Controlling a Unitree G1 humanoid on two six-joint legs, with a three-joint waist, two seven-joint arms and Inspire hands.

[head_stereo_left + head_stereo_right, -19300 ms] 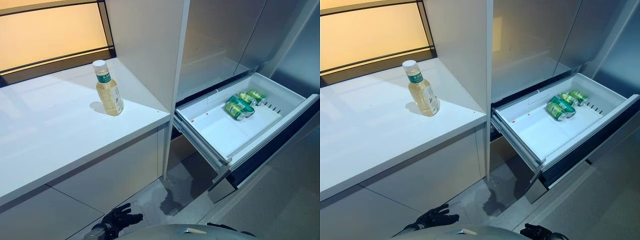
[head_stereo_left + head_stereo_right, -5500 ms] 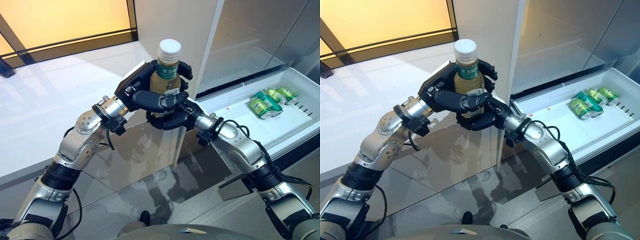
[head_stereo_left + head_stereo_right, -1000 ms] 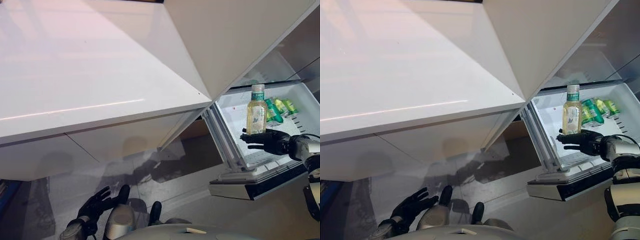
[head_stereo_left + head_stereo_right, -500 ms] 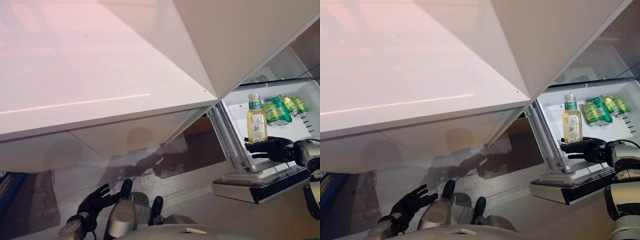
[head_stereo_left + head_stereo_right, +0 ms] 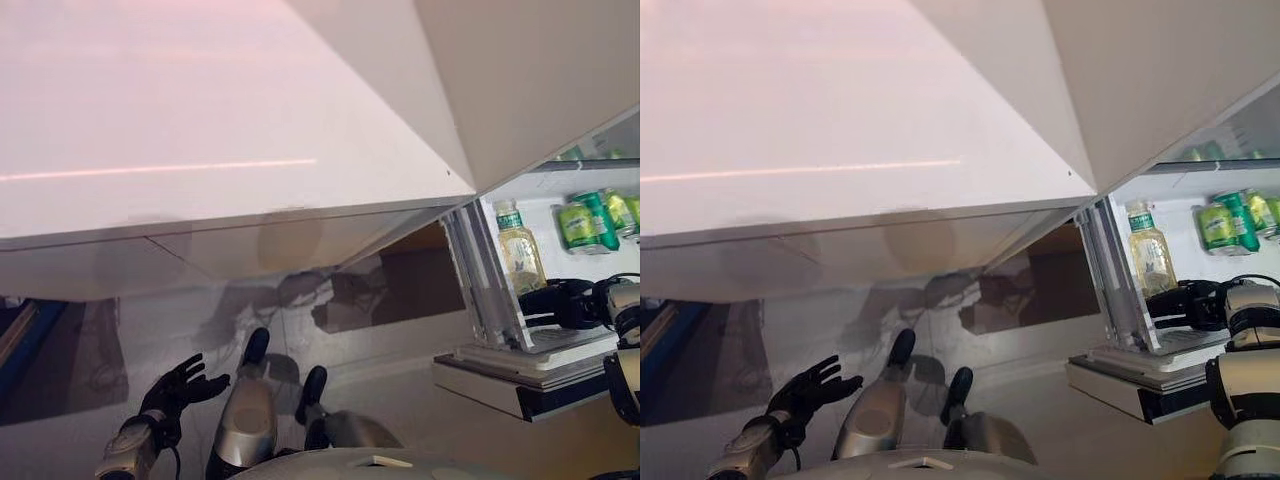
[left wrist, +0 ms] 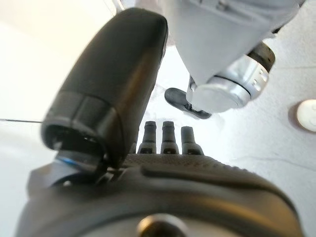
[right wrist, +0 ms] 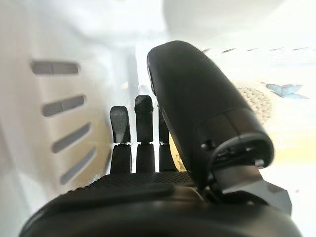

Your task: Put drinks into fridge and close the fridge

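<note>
Where the white counter (image 5: 200,120) hides much of the fridge, bottle (image 5: 1148,262) lying in the open drawer (image 5: 1140,380), green cans (image 5: 585,222) behind it partly cut off, right hand (image 5: 1185,305) just beside the bottle with mostly closed fingers, left hand (image 5: 175,388) low, fingers spread.

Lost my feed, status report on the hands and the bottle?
Right hand mostly closed beside bottle. Bottle lying in open drawer, cans behind. Left hand open, idle, low.
</note>
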